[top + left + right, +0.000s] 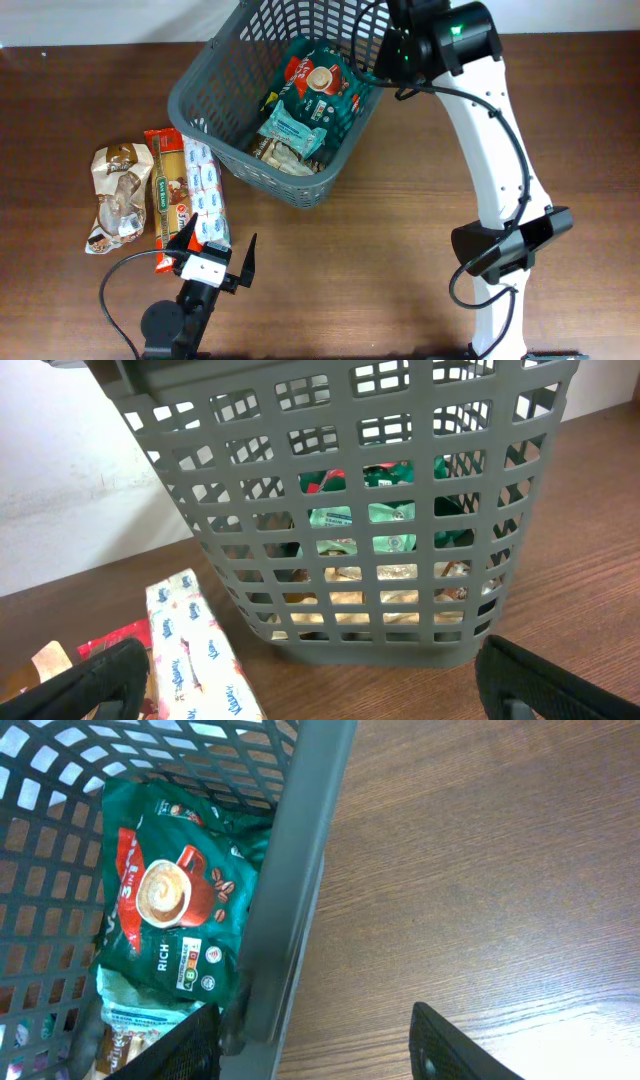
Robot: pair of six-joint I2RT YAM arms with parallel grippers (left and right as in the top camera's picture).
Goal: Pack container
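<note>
White arm links [490, 150], black joints [505, 250], cables [103, 296] and fingers [247, 262], green light [459, 30].

**Setting:** indoor robotics lab bench, stocked with shop goods.

**Evidence:**
1. Surface [60, 100]: dark brown wood-grain top that fills the overhead view.
2. Wall [70, 470]: plain white with faint marks, meeting the surface's far edge in the left wrist view.
3. Right arm [490, 160]: white links and black joints, with a lit green status light [460, 30]. It rises from the near edge.
4. Left arm [185, 305]: black, also at the near edge, with a loose black cable [101, 296] looping over the surface.
5. Shopping basket [300, 840]: grey slotted plastic of the retail type, holding a green coffee packet [170, 910].
6. Packaged groceries [168, 190]: three packs lying side by side, left of the basket.
</note>
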